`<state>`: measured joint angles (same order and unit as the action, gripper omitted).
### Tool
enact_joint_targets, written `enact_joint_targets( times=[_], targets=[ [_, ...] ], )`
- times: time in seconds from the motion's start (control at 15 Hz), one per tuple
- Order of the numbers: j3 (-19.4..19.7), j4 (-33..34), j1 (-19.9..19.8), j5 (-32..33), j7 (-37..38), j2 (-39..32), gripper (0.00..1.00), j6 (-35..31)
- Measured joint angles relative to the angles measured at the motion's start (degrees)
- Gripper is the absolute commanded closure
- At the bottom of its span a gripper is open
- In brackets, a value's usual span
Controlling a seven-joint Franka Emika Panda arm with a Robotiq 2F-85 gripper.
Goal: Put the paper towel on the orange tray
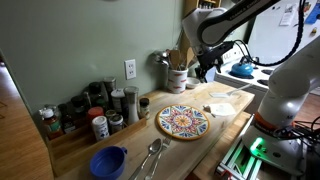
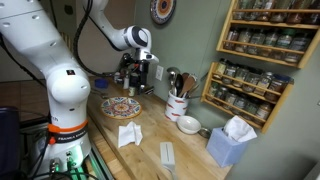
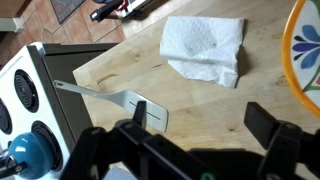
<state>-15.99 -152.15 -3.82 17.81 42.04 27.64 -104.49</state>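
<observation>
The paper towel (image 3: 205, 45) is a white rumpled square lying flat on the wooden counter. It shows in both exterior views (image 1: 220, 108) (image 2: 130, 135). The orange tray (image 1: 182, 122) is a round mosaic plate with an orange rim. It lies beside the towel (image 2: 120, 107), and only its edge shows at the right of the wrist view (image 3: 306, 55). My gripper (image 3: 200, 128) is open and empty. It hangs above bare counter, apart from the towel, high over the counter in both exterior views (image 1: 205, 70) (image 2: 141, 78).
A pale flat spatula (image 3: 120, 100) lies next to the towel near the counter edge. A stove with a blue kettle (image 3: 30, 155) is beside the counter. There are also a utensil jar (image 1: 177, 76), spice jars (image 1: 95, 115), a blue bowl (image 1: 108, 160), spoons (image 1: 150, 155) and a tissue box (image 2: 232, 142).
</observation>
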Motion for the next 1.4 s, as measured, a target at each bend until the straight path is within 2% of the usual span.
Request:
enact_joint_targets(
  times=[0.33, 0.73, 1.0, 1.4],
  targets=[
    [-3.81, -2.74, 3.94, 1.97, 9.37, -6.45, 0.0, -2.54],
    [-4.31, -4.37, 6.07, 8.77, 18.85, -15.12, 0.0, -8.51],
    [-3.08, -4.08, 6.68, 11.68, 23.16, -22.07, 0.0, -8.82],
    [1.28, -1.63, 8.62, 14.3, 27.11, -30.41, 0.0, -8.94]
  ],
)
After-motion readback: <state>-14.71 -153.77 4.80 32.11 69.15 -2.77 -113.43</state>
